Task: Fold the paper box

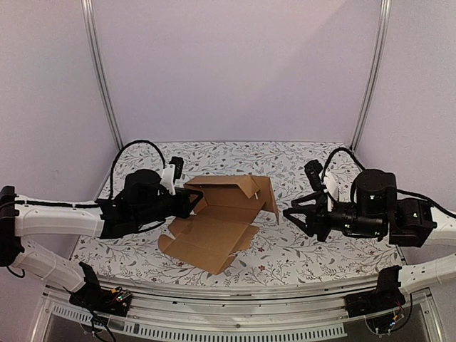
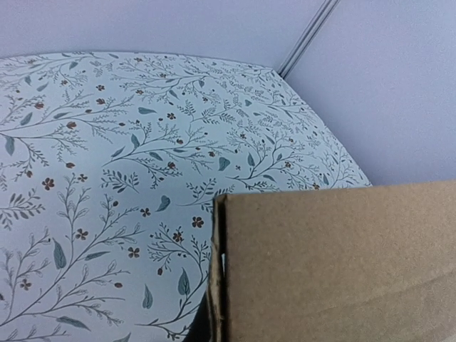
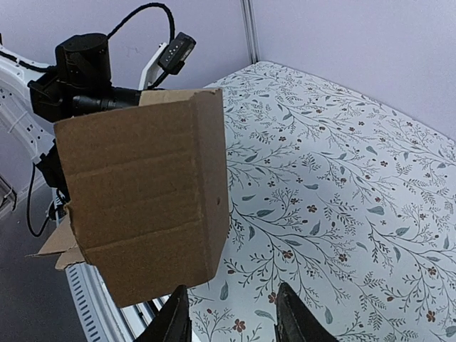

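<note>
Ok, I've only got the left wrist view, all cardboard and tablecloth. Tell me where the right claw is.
Observer: The right claw hangs open beside the right side of the paper box, with nothing between its fingers.
Operator: Give me the box's shape.
Observer: Half folded. The back and side walls stand up, while a front panel spreads out flat toward the arm bases.
Operator: Say what my left claw has.
Observer: The left claw is closed on the box's left wall.
</note>
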You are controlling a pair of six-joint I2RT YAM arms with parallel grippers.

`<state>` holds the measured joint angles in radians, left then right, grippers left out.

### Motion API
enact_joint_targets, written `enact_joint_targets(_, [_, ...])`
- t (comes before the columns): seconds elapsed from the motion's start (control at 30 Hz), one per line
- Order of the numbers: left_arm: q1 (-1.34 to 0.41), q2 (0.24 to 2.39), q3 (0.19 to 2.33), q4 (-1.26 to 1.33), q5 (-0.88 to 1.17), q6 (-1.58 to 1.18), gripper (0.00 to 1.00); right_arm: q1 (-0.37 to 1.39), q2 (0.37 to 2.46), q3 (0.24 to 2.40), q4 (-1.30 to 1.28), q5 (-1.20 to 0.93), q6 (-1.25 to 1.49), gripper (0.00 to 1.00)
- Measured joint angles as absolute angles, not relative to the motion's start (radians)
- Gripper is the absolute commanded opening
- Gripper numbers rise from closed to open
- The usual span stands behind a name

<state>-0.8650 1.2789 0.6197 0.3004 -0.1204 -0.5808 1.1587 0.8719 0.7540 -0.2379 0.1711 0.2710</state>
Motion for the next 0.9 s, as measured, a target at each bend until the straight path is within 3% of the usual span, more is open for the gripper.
enact_joint_targets(0.4, [-0.865, 1.250, 0.609, 0.301, -0.121, -0.470, 0.00, 1.159, 0.936, 0.846, -0.269, 0.061, 0.238, 0.45])
enact_joint_targets(0.9, [-0.863, 1.238, 0.569, 0.337, -0.070, -0.451, 0.00, 1.159, 1.063, 0.885, -0.220, -0.094, 0.231, 0.37])
